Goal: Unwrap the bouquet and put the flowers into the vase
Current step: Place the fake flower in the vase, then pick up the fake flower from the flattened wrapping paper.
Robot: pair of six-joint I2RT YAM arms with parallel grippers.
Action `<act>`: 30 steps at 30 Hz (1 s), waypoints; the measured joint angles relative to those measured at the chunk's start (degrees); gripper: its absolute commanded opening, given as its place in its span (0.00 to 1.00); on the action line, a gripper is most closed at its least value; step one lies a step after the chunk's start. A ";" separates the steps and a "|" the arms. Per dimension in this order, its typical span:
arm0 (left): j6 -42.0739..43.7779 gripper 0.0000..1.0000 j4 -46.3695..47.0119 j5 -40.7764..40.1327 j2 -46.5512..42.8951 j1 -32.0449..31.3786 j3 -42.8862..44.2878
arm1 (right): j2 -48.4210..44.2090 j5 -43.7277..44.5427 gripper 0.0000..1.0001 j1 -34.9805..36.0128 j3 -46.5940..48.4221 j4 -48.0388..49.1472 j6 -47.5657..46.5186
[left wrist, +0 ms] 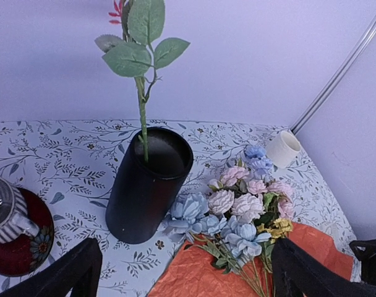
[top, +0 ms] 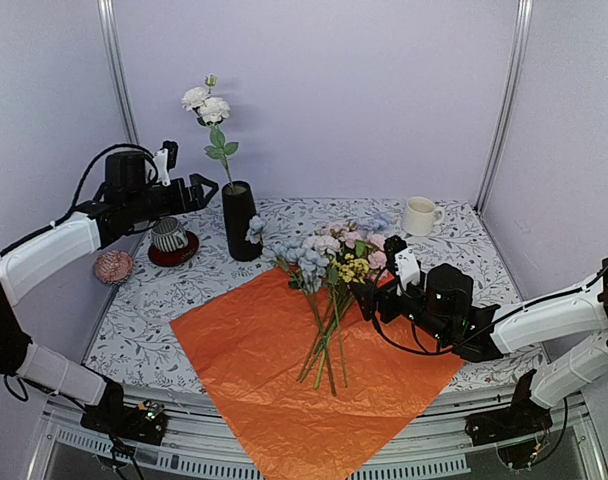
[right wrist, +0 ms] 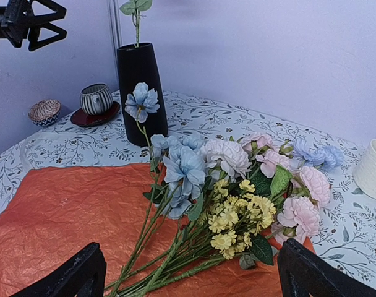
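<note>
Orange sheet point(top: 254, 350): spread on worktop point(top: 454, 240), under loose flowers point(top: 329, 260).
Vase point(top: 240, 220): holds 1 white-flowered stem point(top: 206, 105).
Left hand point(left wrist: 187, 247): open, near vase.
Right hand point(right wrist: 191, 247): open, near flowers.

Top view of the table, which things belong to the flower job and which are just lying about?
Job: black vase, white stem standing in it, loose flowers, orange sheet under them.
Lying about: white mug, striped cup, red saucer, small patterned bowl.
</note>
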 measured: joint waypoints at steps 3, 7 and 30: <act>-0.09 0.94 -1.68 -0.48 -3.69 -0.48 -1.81 | 0.24 -0.22 0.99 0.00 0.07 -0.02 0.04; -0.26 0.89 -4.02 -0.72 -9.16 -0.76 -5.88 | 0.42 -1.14 1.00 0.00 0.09 -0.02 0.28; -7.48 0.87 8.35 4.46 -19.89 -17.94 -34.80 | 5.99 -10.73 0.73 2.67 17.79 -30.21 20.11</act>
